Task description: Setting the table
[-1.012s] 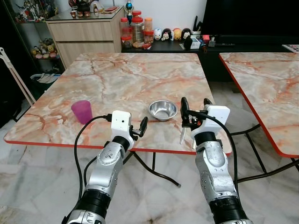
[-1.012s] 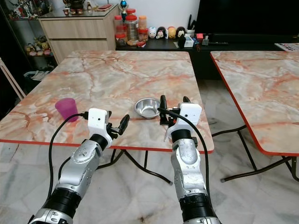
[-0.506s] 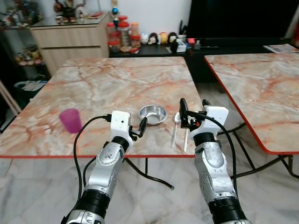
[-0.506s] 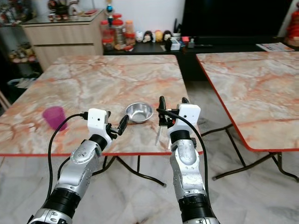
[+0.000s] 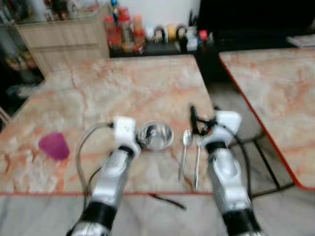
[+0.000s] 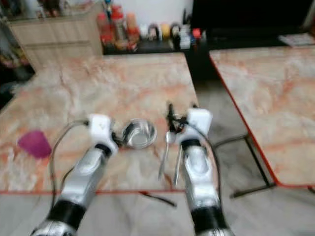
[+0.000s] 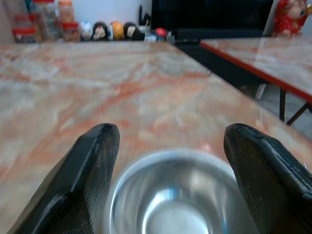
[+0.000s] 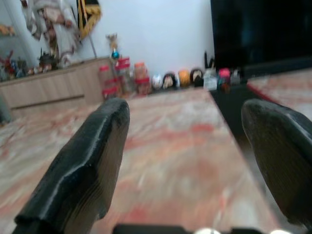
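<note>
The head views are blurred. A steel bowl [image 5: 155,136] stands on the marble table [image 5: 123,88] near its front edge. My left gripper [image 5: 141,143] is open right at the bowl's near-left rim; in the left wrist view the bowl [image 7: 170,209] lies between and just ahead of the spread fingers [image 7: 92,161]. A spoon [image 5: 184,147] and a second long metal utensil [image 5: 197,164] lie side by side to the right of the bowl. My right gripper [image 5: 204,117] is open above their far ends, holding nothing. A purple cup [image 5: 54,146] stands at the left.
A second marble table [image 5: 275,88] stands to the right across a gap of floor. Behind are a wooden cabinet [image 5: 64,42] and a dark low unit with jars [image 5: 123,29] and figurines. The table's red front edge [image 5: 49,193] is close.
The camera has moved closer and tilted down, blurring the picture. Both arms now reach over the table; my left gripper has come up to the bowl.
</note>
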